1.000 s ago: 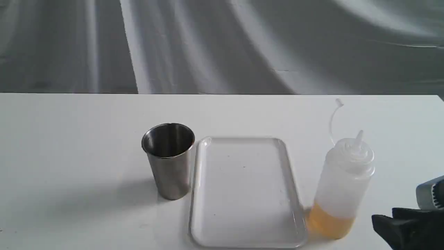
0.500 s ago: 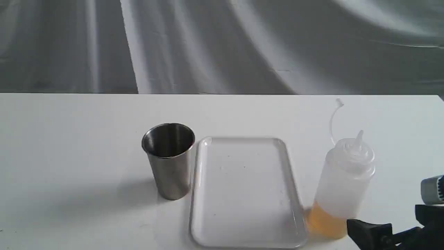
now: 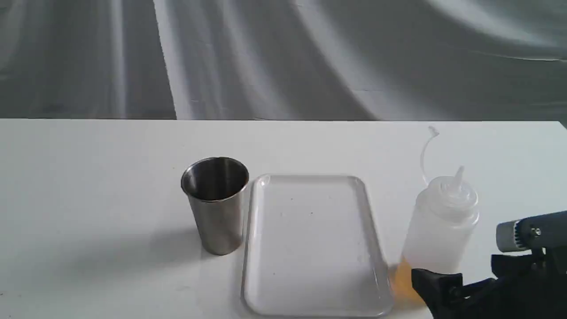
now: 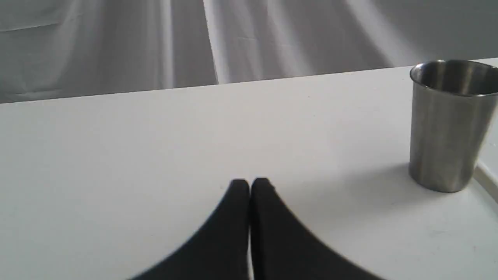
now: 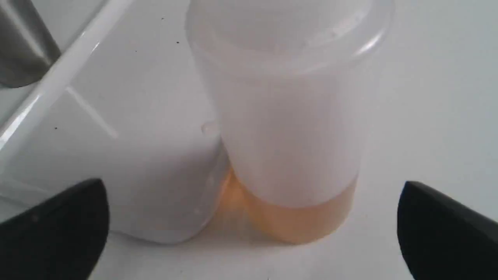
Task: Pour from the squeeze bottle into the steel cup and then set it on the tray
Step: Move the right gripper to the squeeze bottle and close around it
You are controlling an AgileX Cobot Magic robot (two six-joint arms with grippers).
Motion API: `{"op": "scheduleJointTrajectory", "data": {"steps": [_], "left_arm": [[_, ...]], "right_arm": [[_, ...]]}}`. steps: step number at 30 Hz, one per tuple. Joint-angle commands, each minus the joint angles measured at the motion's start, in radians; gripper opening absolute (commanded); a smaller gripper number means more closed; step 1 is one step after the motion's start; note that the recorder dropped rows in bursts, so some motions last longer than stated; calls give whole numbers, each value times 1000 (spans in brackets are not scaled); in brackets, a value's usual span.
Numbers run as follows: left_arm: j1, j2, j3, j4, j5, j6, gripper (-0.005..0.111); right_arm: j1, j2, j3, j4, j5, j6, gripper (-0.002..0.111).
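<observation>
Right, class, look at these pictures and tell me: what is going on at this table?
The right gripper is open and low at the table, with the squeeze bottle lined up between its spread fingers; no contact shows yet. The bottle stands upright just right of the tray, a little amber liquid at its bottom. The steel cup stands upright at the tray's left edge, and nothing is on the tray. The left gripper is shut over the table, apart from the cup.

The right gripper (image 5: 251, 190), spread wide, faces the upright bottle (image 5: 288, 128) standing just beside the tray (image 5: 58, 81) corner.
</observation>
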Motion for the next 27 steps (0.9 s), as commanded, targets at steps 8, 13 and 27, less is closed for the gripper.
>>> {"op": "scheduleJointTrajectory", "data": {"steps": [8,13,27], "left_arm": [[2,-3,4,-1,-8,-4,0],[2,-3,4,-1,-8,-4,0],[2,-3,4,-1,-8,-4,0]], "right_arm": [[-8,235,-12,158,-295,-121,105],[-8,316,-72,161,-307,-186,105],[-8,386,-141,165,-330,-186,97]]}}
